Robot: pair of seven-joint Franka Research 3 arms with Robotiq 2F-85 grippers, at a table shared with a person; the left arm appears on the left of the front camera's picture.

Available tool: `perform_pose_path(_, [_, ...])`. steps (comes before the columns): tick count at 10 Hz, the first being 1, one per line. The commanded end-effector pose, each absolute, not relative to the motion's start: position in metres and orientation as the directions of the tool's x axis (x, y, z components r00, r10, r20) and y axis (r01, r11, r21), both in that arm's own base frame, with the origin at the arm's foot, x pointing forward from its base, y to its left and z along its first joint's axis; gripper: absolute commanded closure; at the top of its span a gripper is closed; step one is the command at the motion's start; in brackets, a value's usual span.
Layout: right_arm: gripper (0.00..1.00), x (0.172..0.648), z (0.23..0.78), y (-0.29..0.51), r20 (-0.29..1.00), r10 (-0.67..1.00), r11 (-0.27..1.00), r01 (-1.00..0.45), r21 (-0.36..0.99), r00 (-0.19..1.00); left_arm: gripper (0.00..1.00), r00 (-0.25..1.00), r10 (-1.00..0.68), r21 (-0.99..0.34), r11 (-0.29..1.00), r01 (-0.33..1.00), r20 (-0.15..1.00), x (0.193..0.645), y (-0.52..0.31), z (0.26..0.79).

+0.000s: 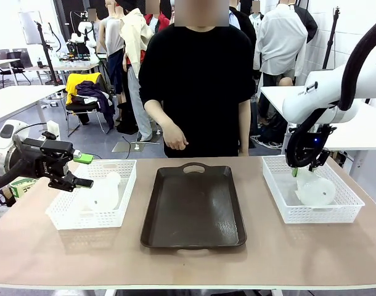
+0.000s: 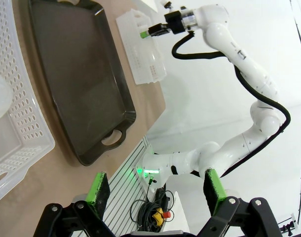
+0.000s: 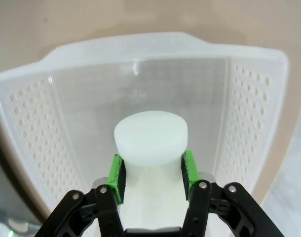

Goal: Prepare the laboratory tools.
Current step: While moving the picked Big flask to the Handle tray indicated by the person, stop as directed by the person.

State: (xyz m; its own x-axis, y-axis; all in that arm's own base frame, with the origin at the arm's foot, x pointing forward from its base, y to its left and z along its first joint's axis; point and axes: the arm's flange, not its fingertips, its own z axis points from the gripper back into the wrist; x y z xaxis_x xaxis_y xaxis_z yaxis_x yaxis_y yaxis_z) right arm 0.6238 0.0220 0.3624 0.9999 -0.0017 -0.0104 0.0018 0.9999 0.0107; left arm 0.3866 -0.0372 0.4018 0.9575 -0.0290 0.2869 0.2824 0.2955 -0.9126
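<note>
The right gripper (image 3: 151, 170) is inside the right basket (image 1: 314, 213); its fingers (image 3: 116, 173) pinch the first flask (image 3: 150, 136), which sits within that basket. The left gripper (image 1: 83, 171) hovers at the left basket (image 1: 83, 221); its fingers (image 2: 98, 190) are spread and empty. The second flask (image 1: 106, 192) lies in the left basket; the dark tray (image 1: 194, 209) rests on the bench (image 1: 268, 259) between both baskets.

Front and left wrist share tray (image 1: 194, 209)
</note>
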Motion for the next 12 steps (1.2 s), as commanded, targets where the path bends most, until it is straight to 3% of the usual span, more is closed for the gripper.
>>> perform_pose_path(1, [1.0, 0.599, 0.404, 0.024, -0.02, 0.002, 0.999, -0.001, 0.033, 1.0, 0.0, 0.949, -0.017, -0.912, 0.273, 0.306, 0.314, 0.386, -0.038, 0.4])
perform_pose_path(3, [1.0, 0.58, 0.438, 0.026, -0.039, 0.031, 0.998, -0.029, 0.048, 0.999, 0.0, 0.949, -0.017, -0.912, 0.273, 0.306, 0.314, 0.386, -0.038, 0.4])
perform_pose_path(12, [1.0, 0.53, 0.485, 0.028, 0.03, 0.077, 0.996, -0.078, 0.031, 0.997, 0.0, 0.949, -0.017, -0.912, 0.273, 0.306, 0.314, 0.386, -0.038, 0.4])
